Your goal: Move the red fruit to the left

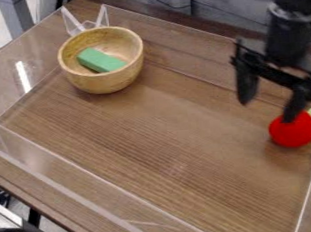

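Maybe the round red fruit with a pale green leafy tip [293, 129] gets bumped away if the wide-open black metal pincer [246, 86], just beside it, is lowered crooked.

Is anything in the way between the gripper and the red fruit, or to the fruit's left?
Nothing visible blocks the gripper from the red fruit. Leftward, the wooden table shows no obstacle beside the fruit.

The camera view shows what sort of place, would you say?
Probably a robotics lab or test bench: a robot arm over a wooden tabletop, with a toy strawberry and a wooden bowl holding a green block.
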Robot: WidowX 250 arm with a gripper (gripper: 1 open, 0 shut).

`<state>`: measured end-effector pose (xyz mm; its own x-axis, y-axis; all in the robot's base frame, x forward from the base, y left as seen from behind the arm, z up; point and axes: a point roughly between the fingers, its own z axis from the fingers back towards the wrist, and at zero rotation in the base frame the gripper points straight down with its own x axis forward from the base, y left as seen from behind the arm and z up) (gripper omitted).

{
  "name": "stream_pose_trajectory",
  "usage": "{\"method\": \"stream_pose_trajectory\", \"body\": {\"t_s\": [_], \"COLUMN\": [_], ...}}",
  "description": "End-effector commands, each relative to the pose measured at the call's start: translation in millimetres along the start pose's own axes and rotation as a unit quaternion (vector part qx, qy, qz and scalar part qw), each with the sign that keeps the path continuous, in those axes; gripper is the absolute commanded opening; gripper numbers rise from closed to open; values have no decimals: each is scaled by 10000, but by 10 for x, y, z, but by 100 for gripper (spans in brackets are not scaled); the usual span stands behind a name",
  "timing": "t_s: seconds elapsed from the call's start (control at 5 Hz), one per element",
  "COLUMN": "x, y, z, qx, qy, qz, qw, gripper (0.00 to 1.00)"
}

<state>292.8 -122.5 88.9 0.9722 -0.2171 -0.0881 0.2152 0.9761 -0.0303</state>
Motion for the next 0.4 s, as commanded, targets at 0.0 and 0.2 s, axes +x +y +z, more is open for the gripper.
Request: {"method": "stream_pose_trajectory", "body": {"t_s": [0.0, 0.2], "x": [167, 216], "y": [-197, -267], "z": [126, 53], "qx": [-15, 11], "qy": [-423, -486], "qz": [272, 481], "qw": [9987, 9977], "gripper": [100, 100]}}
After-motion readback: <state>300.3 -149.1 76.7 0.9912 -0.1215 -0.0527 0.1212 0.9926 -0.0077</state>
